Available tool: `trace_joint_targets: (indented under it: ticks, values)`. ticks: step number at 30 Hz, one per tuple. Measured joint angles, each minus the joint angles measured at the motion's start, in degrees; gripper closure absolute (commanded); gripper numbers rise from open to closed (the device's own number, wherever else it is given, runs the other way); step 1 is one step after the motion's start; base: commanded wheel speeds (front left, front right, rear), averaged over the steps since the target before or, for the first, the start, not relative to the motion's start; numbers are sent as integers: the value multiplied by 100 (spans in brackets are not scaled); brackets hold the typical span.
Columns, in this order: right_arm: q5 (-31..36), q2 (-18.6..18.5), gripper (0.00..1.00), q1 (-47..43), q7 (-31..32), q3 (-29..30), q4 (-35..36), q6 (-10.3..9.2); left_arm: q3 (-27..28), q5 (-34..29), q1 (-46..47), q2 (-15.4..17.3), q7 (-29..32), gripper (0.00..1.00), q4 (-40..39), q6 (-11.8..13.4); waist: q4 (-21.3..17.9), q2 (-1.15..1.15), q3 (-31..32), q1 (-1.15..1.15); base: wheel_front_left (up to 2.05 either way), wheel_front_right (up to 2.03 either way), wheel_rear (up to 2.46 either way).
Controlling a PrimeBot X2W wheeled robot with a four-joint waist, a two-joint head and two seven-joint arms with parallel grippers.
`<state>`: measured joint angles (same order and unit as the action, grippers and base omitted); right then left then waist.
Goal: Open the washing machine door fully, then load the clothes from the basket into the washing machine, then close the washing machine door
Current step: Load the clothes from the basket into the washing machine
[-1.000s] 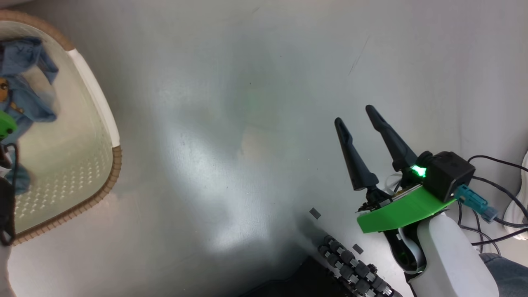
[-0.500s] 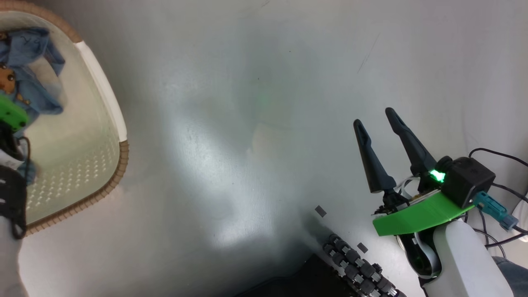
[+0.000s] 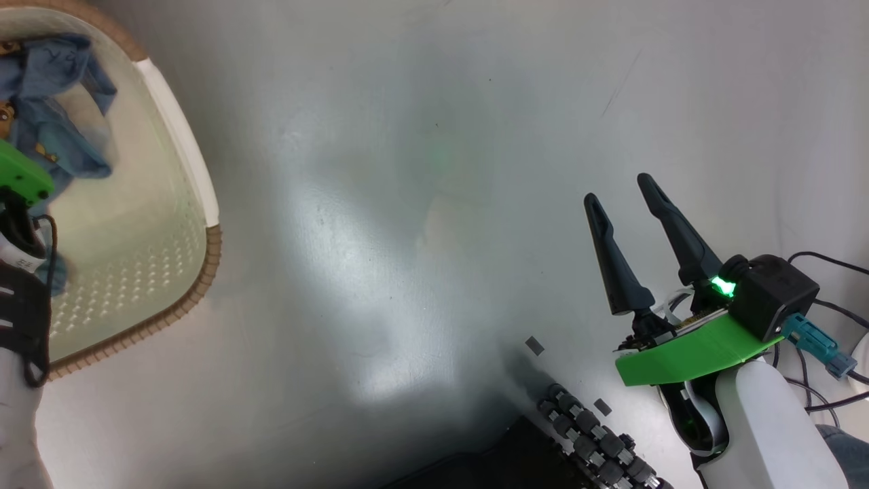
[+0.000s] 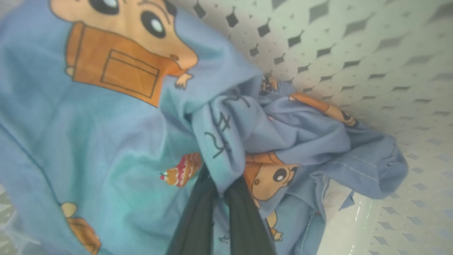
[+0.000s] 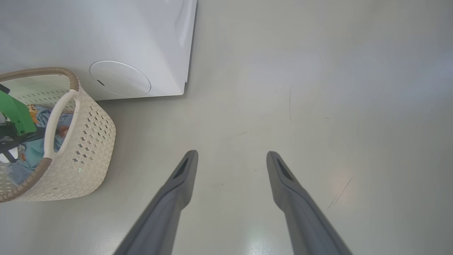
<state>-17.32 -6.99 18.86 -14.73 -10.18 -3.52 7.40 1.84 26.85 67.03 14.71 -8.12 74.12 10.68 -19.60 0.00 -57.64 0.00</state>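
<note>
Light blue clothes [image 4: 106,134] with orange cartoon prints lie in basket [image 5: 88,148]. Left wrist view gives us left gripper [image 4: 221,187] clenched on fabric fold. Right wrist view adds washing machine [image 5: 141,42], white panel just beside basket. Dark scribbles on cloth, we cannot read them. Right gripper [image 5: 231,156] open, fingers spread, hovering over grey floor [image 3: 407,238]

Bright even light, glare on floor [image 3: 380,380], clothes [image 4: 106,141] softly blurred
</note>
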Motion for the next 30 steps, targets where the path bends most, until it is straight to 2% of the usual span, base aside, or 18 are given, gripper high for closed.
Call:
trace_joint_targets:
  ticks: [9,15,21,30]
  values:
    - [-10,45,0,189,0,-35,-93,0,276,376,-61,-54,-481,100,-10,-372,37,0,110,0,0,0,0]
    - [-10,59,0,229,0,-19,-156,0,339,417,-495,-164,-610,100,-252,-602,182,0,380,0,0,0,0]
    - [-10,46,0,224,0,14,-200,0,510,417,-1070,-391,-626,100,-1044,-747,386,0,698,0,0,0,0]
    - [-9,-63,0,-25,0,163,-283,0,724,255,-2077,-950,-653,100,-2117,-1001,699,0,1293,0,0,0,0]
